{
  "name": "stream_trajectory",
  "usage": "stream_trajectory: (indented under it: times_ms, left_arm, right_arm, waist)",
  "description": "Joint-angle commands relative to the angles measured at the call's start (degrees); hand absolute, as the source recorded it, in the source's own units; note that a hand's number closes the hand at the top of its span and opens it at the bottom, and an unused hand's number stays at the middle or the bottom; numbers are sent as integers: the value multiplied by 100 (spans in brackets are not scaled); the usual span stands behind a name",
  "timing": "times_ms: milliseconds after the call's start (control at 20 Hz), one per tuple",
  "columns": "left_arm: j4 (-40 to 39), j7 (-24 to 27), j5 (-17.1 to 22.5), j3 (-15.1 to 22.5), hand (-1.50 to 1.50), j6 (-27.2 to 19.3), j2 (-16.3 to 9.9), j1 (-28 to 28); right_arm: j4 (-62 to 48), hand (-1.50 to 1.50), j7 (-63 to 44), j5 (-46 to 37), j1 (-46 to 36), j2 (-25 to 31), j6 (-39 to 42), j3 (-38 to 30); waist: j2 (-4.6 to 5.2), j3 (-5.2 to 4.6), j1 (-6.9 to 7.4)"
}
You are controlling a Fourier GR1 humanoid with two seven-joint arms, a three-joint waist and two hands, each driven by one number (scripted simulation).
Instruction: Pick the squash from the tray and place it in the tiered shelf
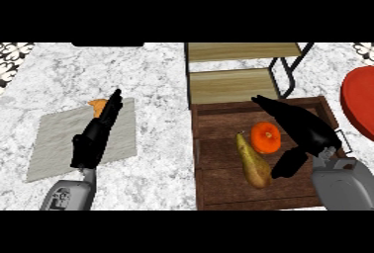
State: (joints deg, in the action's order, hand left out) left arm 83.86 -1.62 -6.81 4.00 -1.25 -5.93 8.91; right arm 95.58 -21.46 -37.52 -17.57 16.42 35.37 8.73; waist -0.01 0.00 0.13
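An orange squash [266,137] lies in the dark wooden tray [219,192] beside an olive-brown pear [253,165]. My right hand [303,131] hovers over the tray just right of the squash, fingers straight and pointing up-left, thumb hanging down near the pear; it holds nothing. The tiered shelf [234,84], with light wooden boards and a black frame, stands directly behind the tray. My left hand [95,136] rests open over a grey mat at the left.
A grey mat [58,143] lies on the marble counter at the left, with a small orange item [97,105] at its far edge, partly behind my left fingers. A red object [359,101] sits at the right edge.
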Motion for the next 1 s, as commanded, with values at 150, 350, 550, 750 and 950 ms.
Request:
stream_trajectory:
  times_ms: [150,350,550,750,950]
  left_arm:
    - [140,-1,35,-109,0,258,-51,-85]
    - [-552,273,-78,-206,0,113,110,258]
    - [195,-316,-74,-218,0,172,61,83]
    - [-197,-38,-174,-225,0,80,132,250]
    - [404,-264,-197,-78,0,179,130,-170]
  right_arm:
    - [-498,-150,518,-512,171,-262,-437,141]
    - [-842,-150,712,-682,94,-341,-492,154]
    - [-652,-150,615,-636,-49,-256,13,-98]
    - [-231,150,950,-935,561,13,67,342]
    - [-526,150,1289,-1108,-14,68,-15,192]
  waist:
    - [0,0,4]
    - [6,-1,-7]
    - [-2,-1,-4]
    - [-3,-1,-33]
    - [-4,0,8]
